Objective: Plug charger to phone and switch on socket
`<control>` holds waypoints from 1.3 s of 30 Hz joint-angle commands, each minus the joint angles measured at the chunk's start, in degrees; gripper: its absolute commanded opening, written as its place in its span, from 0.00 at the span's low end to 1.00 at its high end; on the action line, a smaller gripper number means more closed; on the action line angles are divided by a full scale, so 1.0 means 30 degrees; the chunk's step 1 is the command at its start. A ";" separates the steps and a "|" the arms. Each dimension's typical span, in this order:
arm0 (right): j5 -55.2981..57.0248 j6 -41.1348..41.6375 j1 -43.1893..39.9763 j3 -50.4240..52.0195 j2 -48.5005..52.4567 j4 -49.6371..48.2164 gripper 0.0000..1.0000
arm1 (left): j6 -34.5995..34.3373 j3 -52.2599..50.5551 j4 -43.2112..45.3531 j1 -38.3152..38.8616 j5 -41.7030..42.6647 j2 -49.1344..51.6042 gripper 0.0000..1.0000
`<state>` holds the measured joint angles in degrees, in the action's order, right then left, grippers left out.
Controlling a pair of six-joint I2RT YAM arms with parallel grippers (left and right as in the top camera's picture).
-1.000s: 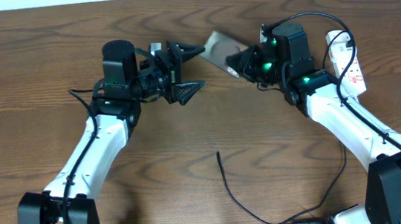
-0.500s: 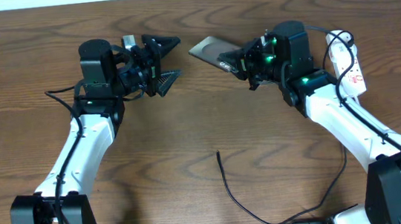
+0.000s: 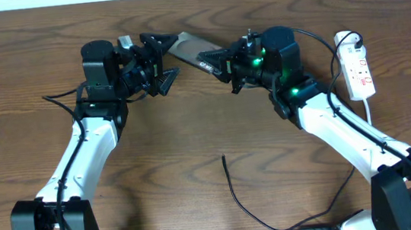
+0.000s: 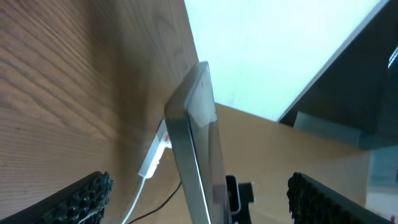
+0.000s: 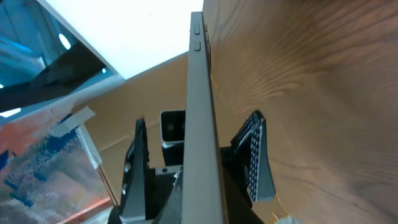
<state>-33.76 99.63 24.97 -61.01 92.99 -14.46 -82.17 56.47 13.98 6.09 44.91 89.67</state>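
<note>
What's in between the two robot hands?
The phone, seen from overhead. The right gripper pinches one end; the other end reaches toward the open left gripper.

White arms (image 3: 80, 162), black joints (image 3: 97, 56) (green lights (image 3: 293, 92), perhaps LEDs), studded fingers (image 4: 87, 198).

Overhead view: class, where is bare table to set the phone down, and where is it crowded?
Widest bare wood: the table centre, bordered by both arms, the held phone above and the charger tip below. Also free: left of the left arm. Crowded: top middle, where the left gripper and right gripper meet at the phone, and by the socket at right.
</note>
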 commanded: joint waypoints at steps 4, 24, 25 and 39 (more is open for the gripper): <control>0.0044 0.0852 0.0743 -0.0335 -0.0080 -0.0969 0.01 | -0.1778 0.0007 0.0109 -0.0095 -0.1158 -0.0313 0.91; 0.0277 0.1719 0.1967 -0.0335 -0.0080 -0.1049 0.01 | -0.3504 0.0007 0.0546 -0.0095 -0.1719 -0.0313 0.41; 0.0277 0.1719 0.2047 -0.0335 -0.0080 -0.1049 0.01 | -0.3504 0.0007 0.0546 -0.0095 -0.1719 -0.0313 0.41; 0.0364 0.1719 0.2353 -0.0335 -0.0080 -0.1049 0.01 | -0.3344 0.0007 0.0532 -0.0095 -0.1858 -0.0313 0.07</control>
<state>-31.68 105.54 31.27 -61.10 92.99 -17.76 -92.55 56.47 15.03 6.09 40.05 89.67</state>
